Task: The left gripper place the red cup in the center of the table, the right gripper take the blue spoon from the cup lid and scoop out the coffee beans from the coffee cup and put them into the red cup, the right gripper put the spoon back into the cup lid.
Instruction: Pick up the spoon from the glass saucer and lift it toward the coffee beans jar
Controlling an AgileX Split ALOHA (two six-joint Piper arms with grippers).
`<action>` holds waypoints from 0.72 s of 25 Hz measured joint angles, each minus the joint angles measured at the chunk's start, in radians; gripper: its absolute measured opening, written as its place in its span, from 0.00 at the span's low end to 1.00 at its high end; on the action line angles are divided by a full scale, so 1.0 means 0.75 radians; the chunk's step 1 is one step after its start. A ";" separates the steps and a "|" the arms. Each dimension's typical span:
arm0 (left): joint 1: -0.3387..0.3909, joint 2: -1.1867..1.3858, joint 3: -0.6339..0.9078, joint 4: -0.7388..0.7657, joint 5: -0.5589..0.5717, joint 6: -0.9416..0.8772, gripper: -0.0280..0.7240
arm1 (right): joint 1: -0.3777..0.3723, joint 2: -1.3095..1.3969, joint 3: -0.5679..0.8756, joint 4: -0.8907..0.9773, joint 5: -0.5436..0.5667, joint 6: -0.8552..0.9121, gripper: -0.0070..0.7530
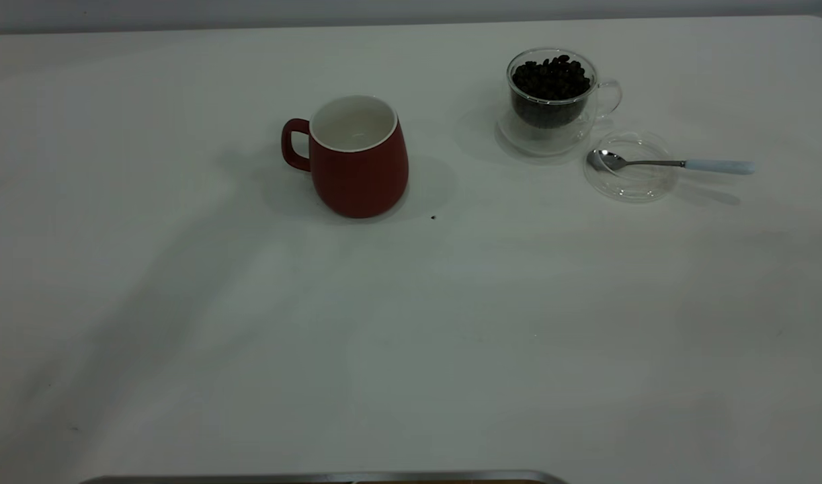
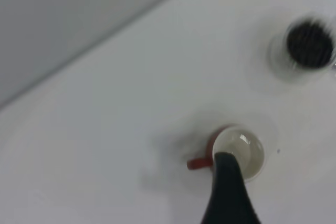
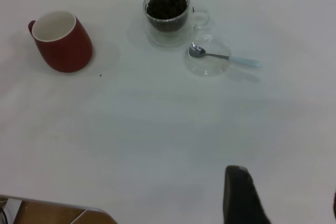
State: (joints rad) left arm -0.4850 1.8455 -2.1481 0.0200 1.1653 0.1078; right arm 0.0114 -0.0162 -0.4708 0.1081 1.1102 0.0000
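Note:
The red cup (image 1: 360,158) stands upright left of the table's middle, white inside and empty, handle to the left. It also shows in the left wrist view (image 2: 236,150) and the right wrist view (image 3: 62,41). The glass coffee cup (image 1: 552,91), full of coffee beans, stands at the back right. The clear cup lid (image 1: 642,185) lies just in front of it, with the blue-handled spoon (image 1: 673,163) resting bowl-down in it. My left gripper (image 2: 283,182) hangs open high above the red cup, holding nothing. My right gripper (image 3: 286,182) is open and empty, well short of the lid. Neither gripper shows in the exterior view.
A small dark speck (image 1: 433,217) lies on the white table (image 1: 411,336) just right of the red cup. A metal edge (image 1: 316,478) runs along the table's near side.

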 joint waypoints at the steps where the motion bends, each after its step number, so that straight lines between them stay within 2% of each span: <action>1: 0.000 -0.063 0.033 -0.001 0.000 -0.001 0.81 | 0.000 0.000 0.000 0.000 0.000 0.000 0.61; 4: -0.001 -0.306 0.217 -0.006 0.000 -0.029 0.81 | 0.000 0.000 0.000 0.000 0.000 0.000 0.61; 10: -0.002 -0.826 0.817 -0.010 0.000 -0.062 0.81 | 0.000 0.000 0.000 0.000 0.000 0.007 0.61; 18: -0.002 -1.267 1.529 -0.010 0.000 -0.144 0.81 | 0.000 0.000 0.000 0.000 0.000 0.000 0.61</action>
State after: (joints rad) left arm -0.4868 0.8955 -1.0011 0.0127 1.1653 0.0000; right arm 0.0114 -0.0162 -0.4708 0.1081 1.1102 0.0000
